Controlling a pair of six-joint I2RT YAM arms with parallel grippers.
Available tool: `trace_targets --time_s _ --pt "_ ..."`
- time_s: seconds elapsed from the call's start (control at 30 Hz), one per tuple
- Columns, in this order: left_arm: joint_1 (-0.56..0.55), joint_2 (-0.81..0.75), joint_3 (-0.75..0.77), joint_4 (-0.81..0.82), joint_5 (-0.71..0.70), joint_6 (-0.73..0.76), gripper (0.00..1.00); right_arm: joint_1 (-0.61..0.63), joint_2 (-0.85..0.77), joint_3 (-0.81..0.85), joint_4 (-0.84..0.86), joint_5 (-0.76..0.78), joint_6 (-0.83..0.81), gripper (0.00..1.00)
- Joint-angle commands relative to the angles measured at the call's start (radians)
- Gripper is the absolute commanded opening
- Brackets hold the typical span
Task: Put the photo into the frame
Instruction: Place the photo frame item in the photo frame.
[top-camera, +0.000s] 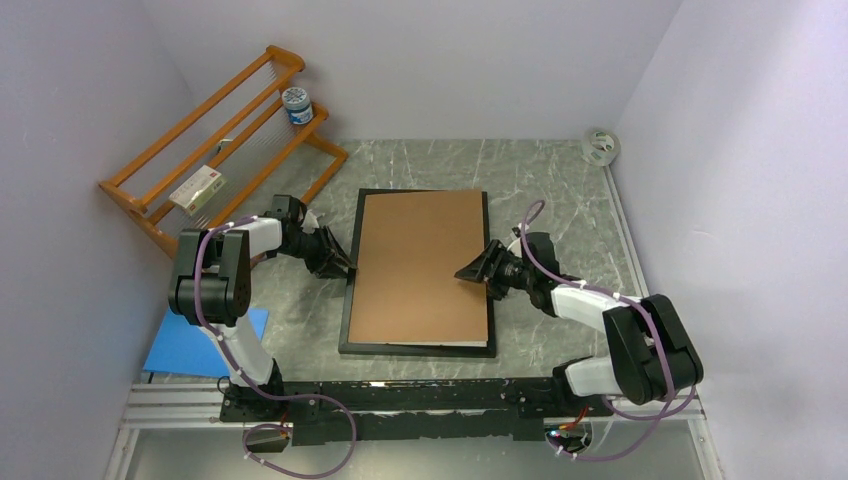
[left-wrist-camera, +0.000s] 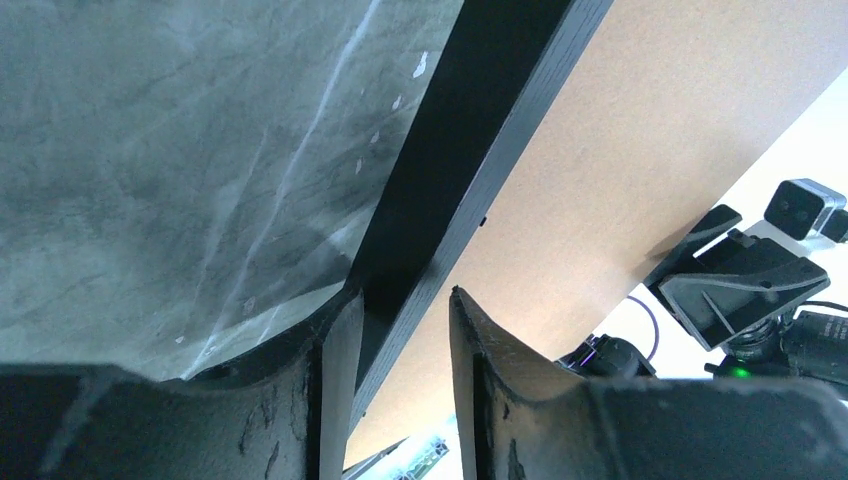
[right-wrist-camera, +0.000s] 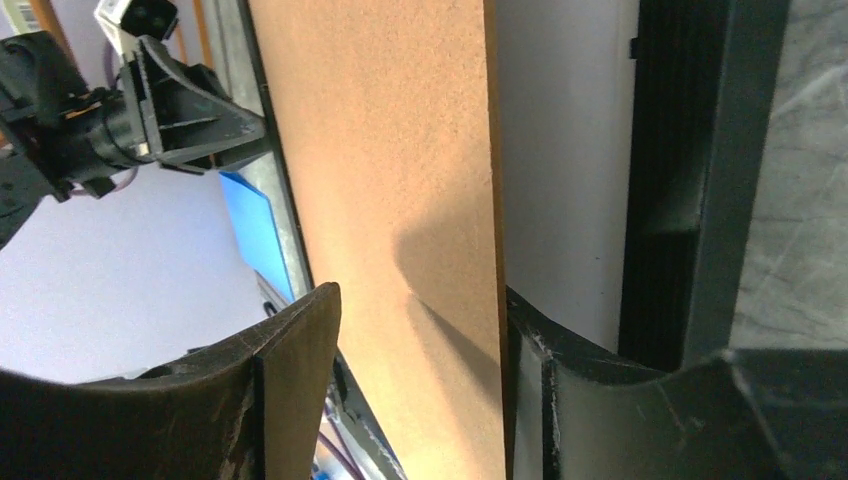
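The black frame (top-camera: 416, 351) lies flat in the middle of the table. A brown backing board (top-camera: 420, 265) lies on it, slightly askew. The photo shows only as a white strip (top-camera: 440, 343) under the board's near edge and as a white back (right-wrist-camera: 565, 150) between board (right-wrist-camera: 380, 150) and frame (right-wrist-camera: 700, 150). My left gripper (top-camera: 345, 268) straddles the frame's left bar (left-wrist-camera: 440, 170); its jaws (left-wrist-camera: 405, 295) stand apart, with a gap at the inner finger (left-wrist-camera: 475, 340). My right gripper (top-camera: 480, 270) is open at the board's right edge (right-wrist-camera: 422, 295), one finger (right-wrist-camera: 540, 340) beside that edge.
An orange wooden rack (top-camera: 215, 140) stands at the back left, holding a blue-lidded jar (top-camera: 297, 104) and a small box (top-camera: 197, 188). A blue sheet (top-camera: 200, 345) lies near the left arm's base. A tape roll (top-camera: 600, 147) sits in the back right corner. Walls close both sides.
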Motion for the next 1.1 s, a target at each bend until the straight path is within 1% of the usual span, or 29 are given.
trace_targets --time_s 0.0,0.1,0.17,0.33,0.47,0.6,0.67,0.73,0.8,0.87,0.93,1.07 --pt "-0.007 -0.004 -0.004 0.016 0.05 -0.006 0.42 0.008 0.007 0.083 -0.104 0.041 -0.076 0.62" --pt "-0.005 -0.004 0.001 0.009 0.048 -0.002 0.43 0.015 0.008 0.136 -0.212 0.084 -0.131 0.7" --pt "-0.004 -0.005 0.003 0.005 0.045 0.001 0.43 0.015 0.003 0.167 -0.266 0.109 -0.159 0.73" --pt "-0.001 -0.007 -0.003 0.009 0.045 -0.002 0.43 0.014 0.001 0.236 -0.43 0.173 -0.221 0.73" --pt "-0.001 -0.002 0.001 0.012 0.051 -0.007 0.44 0.019 0.003 0.271 -0.539 0.185 -0.251 0.74" --pt "-0.001 0.0 0.003 0.016 0.053 -0.009 0.45 0.026 -0.005 0.272 -0.579 0.19 -0.257 0.74" --pt "0.001 0.002 0.001 0.014 0.054 -0.007 0.46 0.03 0.002 0.279 -0.586 0.193 -0.261 0.71" --pt "0.0 0.002 -0.002 0.016 0.056 -0.006 0.46 0.033 0.013 0.283 -0.57 0.177 -0.261 0.61" --pt "0.001 0.004 -0.004 0.019 0.061 -0.006 0.46 0.041 0.037 0.293 -0.561 0.174 -0.257 0.53" --pt "0.001 0.005 -0.003 0.018 0.065 -0.003 0.46 0.059 0.054 0.305 -0.558 0.19 -0.256 0.51" --pt "0.001 0.004 -0.002 0.015 0.065 -0.001 0.47 0.07 0.066 0.321 -0.573 0.214 -0.26 0.53" --pt "0.001 -0.008 0.002 0.006 0.051 0.002 0.48 0.084 0.055 0.368 -0.665 0.297 -0.28 0.66"
